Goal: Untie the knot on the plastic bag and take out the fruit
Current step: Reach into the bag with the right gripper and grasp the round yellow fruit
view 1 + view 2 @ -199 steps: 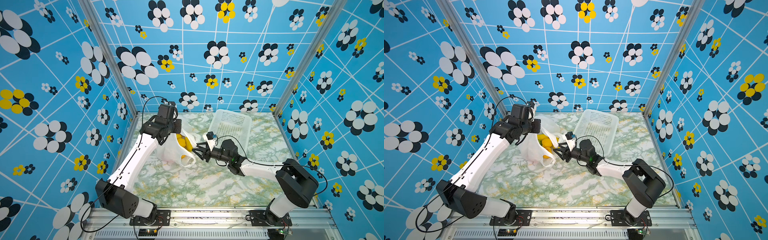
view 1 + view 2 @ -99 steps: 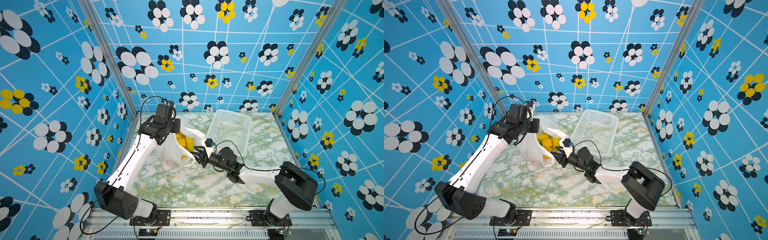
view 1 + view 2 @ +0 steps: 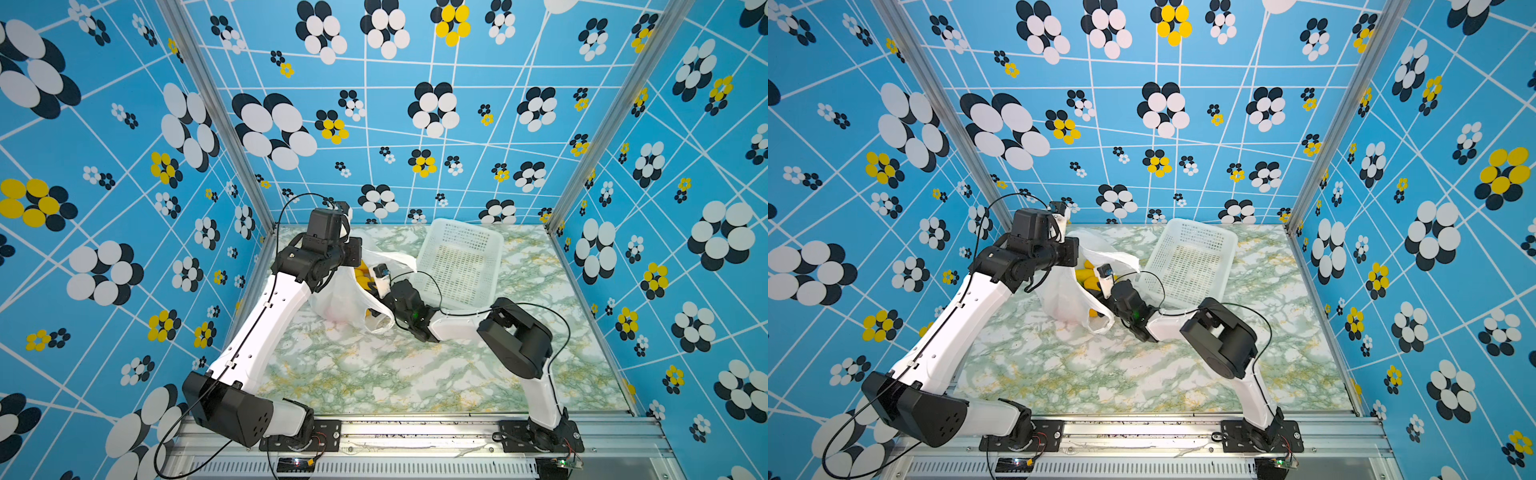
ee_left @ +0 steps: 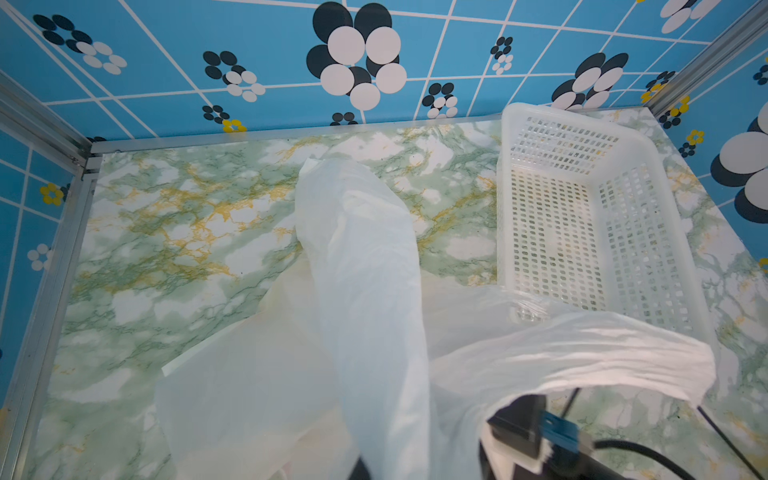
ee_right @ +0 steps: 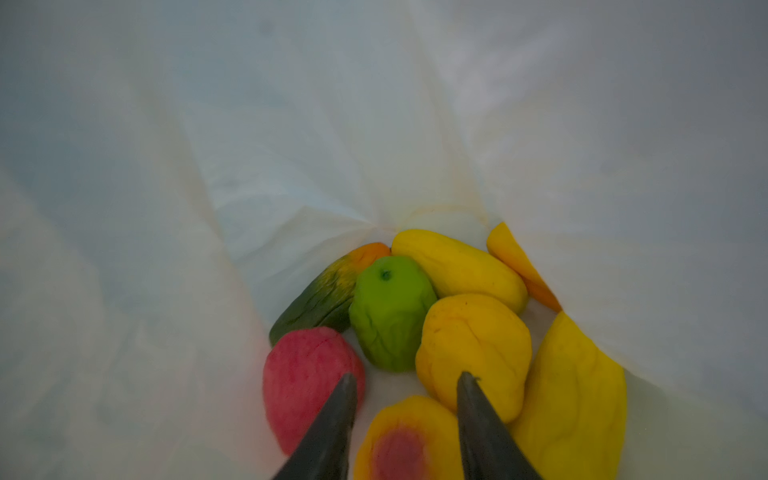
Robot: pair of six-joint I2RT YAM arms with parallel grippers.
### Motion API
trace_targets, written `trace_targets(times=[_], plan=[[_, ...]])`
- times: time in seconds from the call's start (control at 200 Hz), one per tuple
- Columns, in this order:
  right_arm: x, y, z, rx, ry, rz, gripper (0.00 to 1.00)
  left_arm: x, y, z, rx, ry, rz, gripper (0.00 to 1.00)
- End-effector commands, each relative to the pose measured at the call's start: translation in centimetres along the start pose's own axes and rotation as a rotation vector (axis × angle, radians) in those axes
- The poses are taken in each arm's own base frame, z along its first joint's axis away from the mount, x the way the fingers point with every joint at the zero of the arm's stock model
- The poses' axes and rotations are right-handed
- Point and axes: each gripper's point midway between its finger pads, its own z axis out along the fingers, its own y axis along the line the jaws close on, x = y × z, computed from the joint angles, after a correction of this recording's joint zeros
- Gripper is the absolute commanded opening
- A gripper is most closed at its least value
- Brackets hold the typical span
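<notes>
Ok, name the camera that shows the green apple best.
Right wrist view: the green apple lies in plain sight inside the bag. Both top views show only yellow fruit there; left wrist view, only plastic.

In both top views the plastic bag hides part of the right gripper, which reaches into its mouth from 4 o'clock. Of the fruit, only yellow pieces show there. Bag film hangs from the left gripper, at the bag's 11 o'clock. The right wrist view's edge cuts off the peach and both fingers, and the bag walls blur. Film veils the white perforated basket's near corner.
</notes>
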Motion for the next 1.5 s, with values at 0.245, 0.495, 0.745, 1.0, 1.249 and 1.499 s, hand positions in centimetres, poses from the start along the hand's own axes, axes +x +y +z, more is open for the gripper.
trace_targets(times=[0.245,0.495,0.745,1.0,1.249,1.499], plan=[[-0.9,-10.8,1.4,0.466,0.090,-0.020,0.58,-0.8,0.0,-1.2,0.005,-0.051,0.016,0.00],[0.6,-8.6,1.0,0.304,0.135,0.018,0.84,-0.8,0.0,-1.2,0.009,-0.051,0.014,0.00],[0.1,-3.3,-1.0,0.088,0.157,0.009,0.99,-0.9,0.0,-1.6,0.010,-0.058,0.012,0.00],[2.3,-0.5,0.4,0.063,0.266,-0.058,0.99,-0.8,0.0,-1.3,0.004,-0.048,0.008,0.00],[6.1,-2.4,3.0,0.183,0.375,-0.055,0.99,-0.7,0.1,-1.1,0.001,-0.042,0.007,0.00],[7.5,-2.7,3.6,0.206,0.395,0.008,0.91,-0.7,0.1,-1.1,0.003,-0.042,0.007,0.00]])
